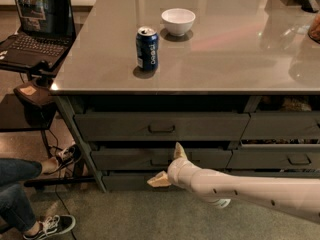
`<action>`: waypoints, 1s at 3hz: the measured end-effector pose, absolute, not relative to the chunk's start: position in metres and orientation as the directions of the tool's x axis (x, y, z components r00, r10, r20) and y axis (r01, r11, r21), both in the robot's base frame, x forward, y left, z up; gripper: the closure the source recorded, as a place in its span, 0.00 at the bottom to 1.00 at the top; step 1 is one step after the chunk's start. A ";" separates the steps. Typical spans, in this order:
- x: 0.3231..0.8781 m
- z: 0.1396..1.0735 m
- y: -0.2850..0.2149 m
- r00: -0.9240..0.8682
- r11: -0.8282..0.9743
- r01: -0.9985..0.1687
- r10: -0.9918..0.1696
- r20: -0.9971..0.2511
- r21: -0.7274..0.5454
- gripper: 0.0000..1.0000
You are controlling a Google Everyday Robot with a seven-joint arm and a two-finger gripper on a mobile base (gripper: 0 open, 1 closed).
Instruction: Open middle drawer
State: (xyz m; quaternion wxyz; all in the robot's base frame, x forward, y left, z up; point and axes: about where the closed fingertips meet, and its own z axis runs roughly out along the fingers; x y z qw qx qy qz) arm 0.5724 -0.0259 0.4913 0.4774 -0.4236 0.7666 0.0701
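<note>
The middle drawer is the shallow dark grey one on the left side of the table, under the taller top drawer. Its front sits about flush with its neighbours. Its small dark pull handle is partly covered by my gripper. My gripper is open, right in front of the drawer front at the handle. One cream finger points up over the drawer's upper edge. The other points down-left over the bottom drawer. My white arm comes in from the lower right.
The grey tabletop carries a blue can and a white bowl. Narrower drawers are on the right. A laptop on a stand is at left, and a seated person's legs and shoes are at lower left.
</note>
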 end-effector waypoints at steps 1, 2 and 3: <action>0.591 0.473 -0.037 -0.208 0.644 -0.701 -0.594 -0.778 -0.305 0.00; 0.645 0.459 -0.064 -0.231 0.653 -0.644 -0.662 -0.713 -0.398 0.00; 0.653 0.440 -0.067 -0.274 0.647 -0.652 -0.688 -0.672 -0.396 0.00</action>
